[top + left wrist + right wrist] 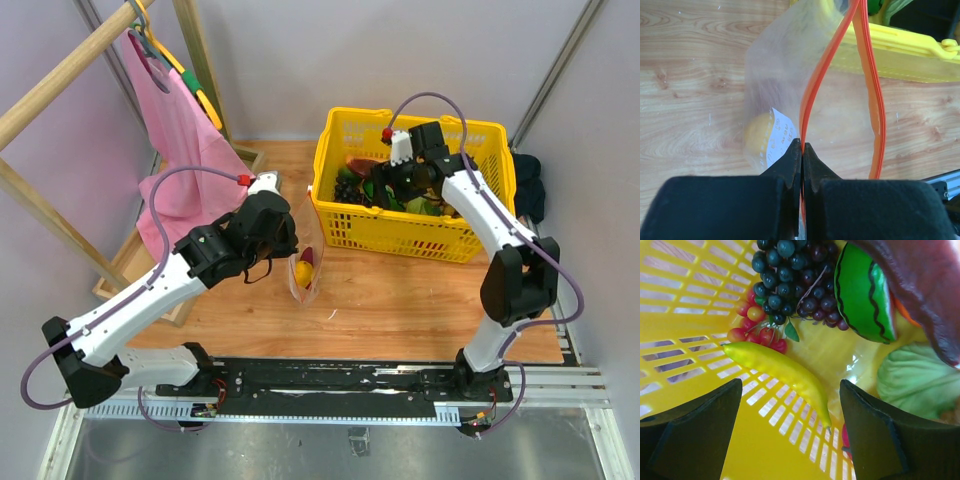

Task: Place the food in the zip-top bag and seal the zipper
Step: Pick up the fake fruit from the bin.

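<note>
Bagging step: right arm reaching for another piece

My left gripper (802, 145) is pinched tight on the thin red-orange zipper strip (873, 85) of the clear crinkly plastic bag (775, 65). The bag's mouth gapes just ahead of my fingertips, and a round orange-yellow toy fruit (756, 137) lies inside, beside my left finger. My right gripper (791, 390) hangs inside the yellow mesh plastic basket (670, 315), jaws spread wide and empty, with a slim yellow curved toy vegetable (775, 365) directly beneath them. The next move, I judge, calls for lowering, closing squarely on one piece, then carrying it to the held-open mouth.
</note>
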Robot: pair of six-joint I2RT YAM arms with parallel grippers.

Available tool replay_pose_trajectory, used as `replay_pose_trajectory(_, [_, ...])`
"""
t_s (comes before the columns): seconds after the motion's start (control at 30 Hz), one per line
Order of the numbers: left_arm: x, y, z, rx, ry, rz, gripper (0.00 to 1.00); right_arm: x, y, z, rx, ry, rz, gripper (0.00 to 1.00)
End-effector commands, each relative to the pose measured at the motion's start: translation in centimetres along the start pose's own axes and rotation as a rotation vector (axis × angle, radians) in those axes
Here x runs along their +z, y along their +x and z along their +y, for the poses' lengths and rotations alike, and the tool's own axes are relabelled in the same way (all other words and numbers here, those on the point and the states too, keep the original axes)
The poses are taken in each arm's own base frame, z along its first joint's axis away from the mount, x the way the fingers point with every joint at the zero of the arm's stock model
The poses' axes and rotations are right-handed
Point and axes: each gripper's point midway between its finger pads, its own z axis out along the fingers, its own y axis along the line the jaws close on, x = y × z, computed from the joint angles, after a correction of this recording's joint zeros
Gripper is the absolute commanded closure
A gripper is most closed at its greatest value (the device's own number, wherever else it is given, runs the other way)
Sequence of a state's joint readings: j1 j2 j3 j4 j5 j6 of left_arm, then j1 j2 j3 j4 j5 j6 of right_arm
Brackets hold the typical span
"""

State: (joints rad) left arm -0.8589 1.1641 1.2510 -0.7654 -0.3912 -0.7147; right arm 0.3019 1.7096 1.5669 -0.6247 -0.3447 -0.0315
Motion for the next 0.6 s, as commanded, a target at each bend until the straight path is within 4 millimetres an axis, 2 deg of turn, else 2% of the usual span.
replay_pose_trajectory(0.0, [-0.2, -1.4, -0.2, -0.002, -0.004, -0.034, 1.0, 1.2, 1.2, -0.1, -0.013, -0.066, 0.087, 0.22])
replay_pose_trajectory(0.23, [-0.1, -1.3, -0.2, 0.0, -0.005, -0.031, 1.0, 4.7, 4.2, 0.6, -0.013, -0.183, 0.19, 0.32])
replay_pose_trajectory(0.43, [-0.1, -1.3, -0.1, 0.0, -0.008, -0.03, 1.0, 6.6, 6.1, 1.3, -0.024, -0.262, 0.245, 0.35])
replay_pose_trajectory(0.57, [-0.1, -1.3, 0.0, -0.003, -0.01, -0.032, 1.0, 8.3, 8.4, 1.5, -0.02, -0.289, 0.33, 0.37])
